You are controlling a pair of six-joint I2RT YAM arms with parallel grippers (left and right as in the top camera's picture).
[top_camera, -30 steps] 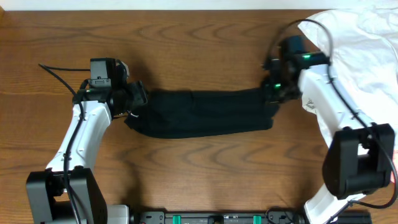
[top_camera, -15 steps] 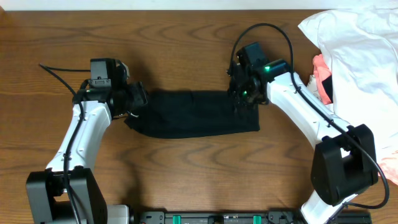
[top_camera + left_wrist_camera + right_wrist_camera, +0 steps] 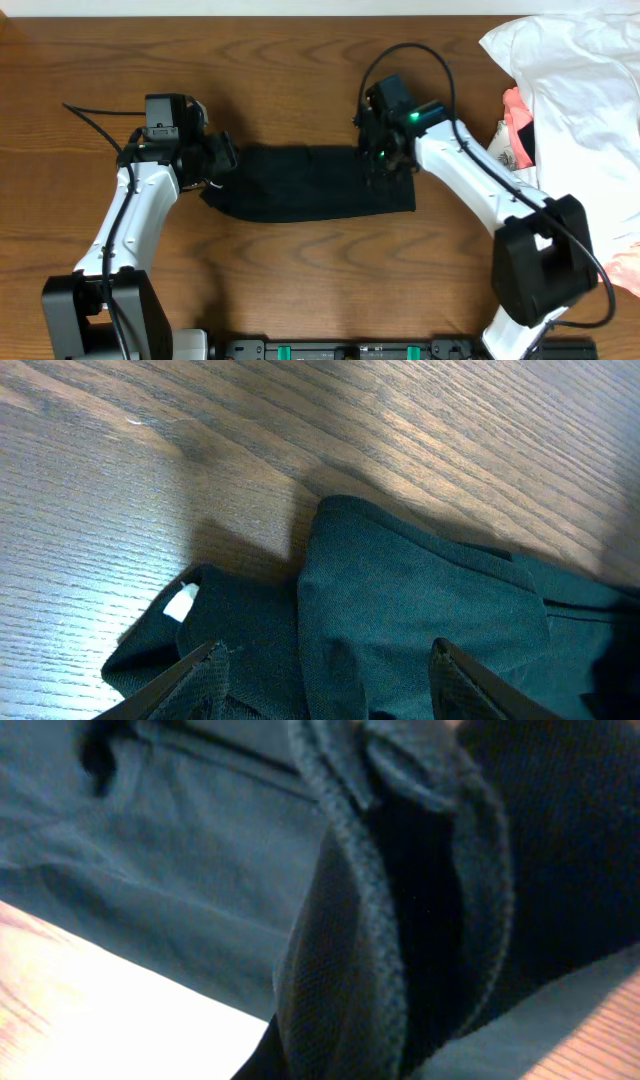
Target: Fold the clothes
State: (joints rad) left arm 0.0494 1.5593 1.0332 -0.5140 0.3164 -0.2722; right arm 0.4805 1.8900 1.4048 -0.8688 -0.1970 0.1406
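The clothes (image 3: pixel 300 185) are one black garment lying as a wide band across the middle of the table. My left gripper (image 3: pixel 222 158) stands open at its left end. In the left wrist view the two fingers straddle the dark fabric (image 3: pixel 420 600), with the gripper (image 3: pixel 327 660) low over it and a small white tag (image 3: pixel 181 603) at the left corner. My right gripper (image 3: pixel 385 165) is shut on the garment's right end, held over the band. A thick fold of black cloth (image 3: pixel 390 900) fills the right wrist view and hides the fingers.
A large white garment (image 3: pixel 580 60) is heaped at the back right, with a coral-pink garment (image 3: pixel 515 125) showing under its left edge. Bare wooden table (image 3: pixel 300 280) lies in front of the black band. The arms' base bar (image 3: pixel 350 350) runs along the front edge.
My right gripper has moved left with the garment's right end, so the black band is shorter. The coral-pink garment has come into view. The left arm has not moved.
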